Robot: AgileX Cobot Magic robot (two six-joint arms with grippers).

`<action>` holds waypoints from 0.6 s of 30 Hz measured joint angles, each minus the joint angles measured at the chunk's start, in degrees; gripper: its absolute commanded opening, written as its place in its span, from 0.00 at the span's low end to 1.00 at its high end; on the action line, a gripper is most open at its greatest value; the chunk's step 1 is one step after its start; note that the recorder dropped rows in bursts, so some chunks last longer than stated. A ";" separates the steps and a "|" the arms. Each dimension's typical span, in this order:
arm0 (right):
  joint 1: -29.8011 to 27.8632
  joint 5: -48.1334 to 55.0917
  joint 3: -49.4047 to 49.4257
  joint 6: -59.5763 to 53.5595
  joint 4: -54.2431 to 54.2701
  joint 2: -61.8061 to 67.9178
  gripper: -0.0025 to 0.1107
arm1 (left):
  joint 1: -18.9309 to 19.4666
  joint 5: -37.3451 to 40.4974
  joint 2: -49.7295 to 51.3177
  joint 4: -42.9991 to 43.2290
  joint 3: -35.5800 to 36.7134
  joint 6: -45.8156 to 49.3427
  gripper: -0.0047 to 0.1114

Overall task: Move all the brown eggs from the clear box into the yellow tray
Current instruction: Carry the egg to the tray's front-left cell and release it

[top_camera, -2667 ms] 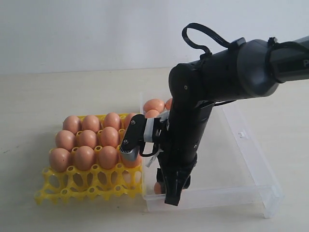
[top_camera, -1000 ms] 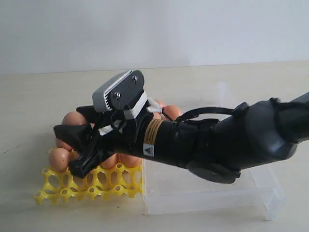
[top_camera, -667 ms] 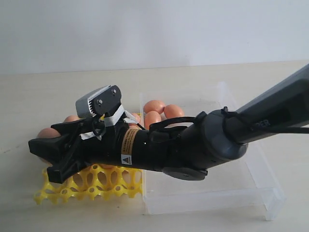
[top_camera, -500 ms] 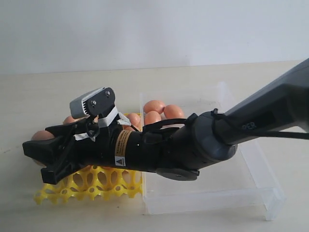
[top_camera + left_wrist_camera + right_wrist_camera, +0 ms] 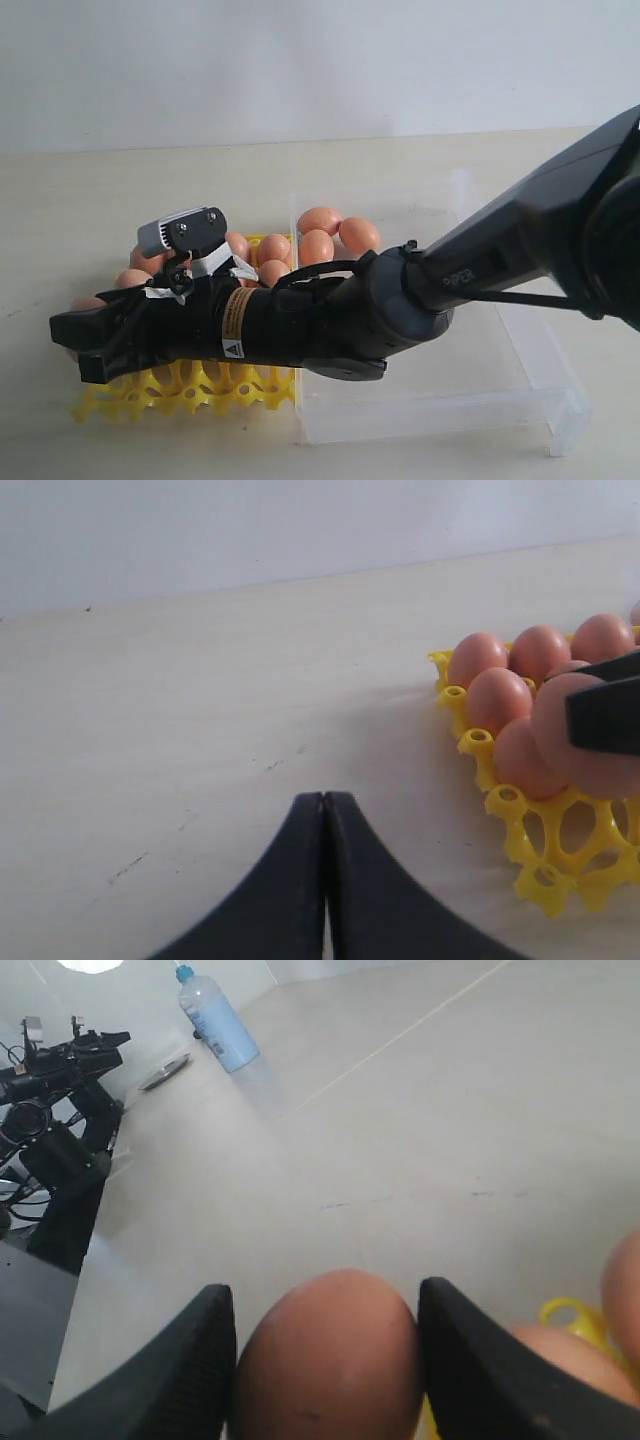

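Observation:
My right gripper [image 5: 85, 345] reaches across the yellow tray [image 5: 185, 388] to its front left part, shut on a brown egg [image 5: 87, 302]. In the right wrist view that egg [image 5: 330, 1360] fills the gap between both fingers [image 5: 190, 1360]. The left wrist view shows the held egg [image 5: 575, 730] low over the tray [image 5: 540, 880] beside seated eggs [image 5: 497, 700]; I cannot tell if it touches a cup. Several eggs [image 5: 272, 247] sit in the back rows, partly hidden by the arm. Three eggs [image 5: 320, 220] lie in the clear box [image 5: 540, 395]. My left gripper [image 5: 323, 798] is shut and empty over bare table.
The right arm's black body [image 5: 330, 320] lies across the tray and the box's left wall. Bare table [image 5: 200, 710] stretches left of the tray. A blue-capped bottle [image 5: 215, 1020] and black equipment [image 5: 60, 1110] stand far off in the right wrist view.
The right arm has swung from the clear box over the tray, carrying an egg, then moved left and lower towards the tray's front left part.

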 measured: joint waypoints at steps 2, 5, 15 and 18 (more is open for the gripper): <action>0.00 0.32 0.00 0.79 0.00 0.49 0.30 | 0.00 0.00 0.00 0.00 0.00 0.00 0.04; 0.00 0.46 0.00 1.16 0.32 0.49 0.39 | 0.00 0.00 0.00 0.00 0.00 0.00 0.04; 0.00 1.06 0.00 1.40 1.67 0.49 0.59 | 0.00 0.00 0.00 0.00 0.00 0.00 0.04; 0.00 1.31 0.00 1.64 1.90 0.49 0.58 | 0.00 0.00 0.00 0.00 0.00 0.00 0.04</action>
